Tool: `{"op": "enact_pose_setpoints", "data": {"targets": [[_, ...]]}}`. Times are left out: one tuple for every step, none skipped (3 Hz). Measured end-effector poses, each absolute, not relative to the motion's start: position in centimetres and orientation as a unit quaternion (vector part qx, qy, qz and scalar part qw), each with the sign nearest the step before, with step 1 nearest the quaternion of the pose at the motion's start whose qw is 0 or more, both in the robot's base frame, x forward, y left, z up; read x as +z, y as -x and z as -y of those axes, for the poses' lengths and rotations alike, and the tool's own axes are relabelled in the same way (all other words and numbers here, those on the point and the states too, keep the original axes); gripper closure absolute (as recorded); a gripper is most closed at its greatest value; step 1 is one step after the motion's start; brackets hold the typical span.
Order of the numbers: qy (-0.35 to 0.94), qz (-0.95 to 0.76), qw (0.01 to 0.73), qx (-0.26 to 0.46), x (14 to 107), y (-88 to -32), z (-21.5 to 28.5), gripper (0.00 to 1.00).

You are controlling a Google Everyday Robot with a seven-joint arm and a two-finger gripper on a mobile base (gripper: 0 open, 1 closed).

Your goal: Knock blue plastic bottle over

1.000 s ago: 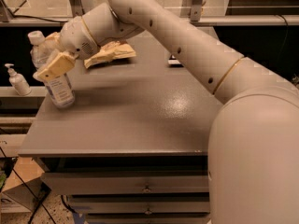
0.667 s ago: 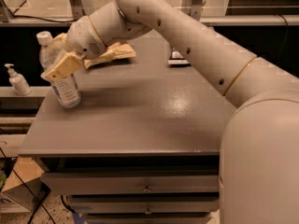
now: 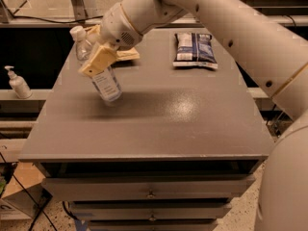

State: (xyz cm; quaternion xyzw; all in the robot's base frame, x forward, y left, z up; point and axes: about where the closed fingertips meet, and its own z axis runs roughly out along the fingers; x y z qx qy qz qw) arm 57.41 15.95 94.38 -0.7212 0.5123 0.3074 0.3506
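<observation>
Far left, off the tabletop (image 3: 168, 114), a white pump dispenser (image 3: 17, 83) sits on a side ledge. Next over is the blue plastic bottle (image 3: 107, 83), near the back-left part of the tabletop. It's tilted, cap leaning up and left, and its base looks to be down on the surface. The gripper (image 3: 97, 60) is pressed against its middle, well below the cap. The jaws are clenched on it. The bottle looks light, thin-walled and slick, so a push high up near the shoulder should topple it. To the right, well apart, lies a dark snack bag (image 3: 194, 49).
</observation>
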Motion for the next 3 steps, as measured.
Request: {"op": "enact_pose_setpoints", "data": {"targets": [[0.726, -0.552, 0.325, 0.251, 94.5, -58.5, -11.9, 1.0], [0.731, -0.591, 0.284, 0.19, 94.0, -59.7, -9.1, 0.84], [0.738, -0.625, 0.224, 0.124, 92.1, -61.1, -7.1, 0.61]]}}
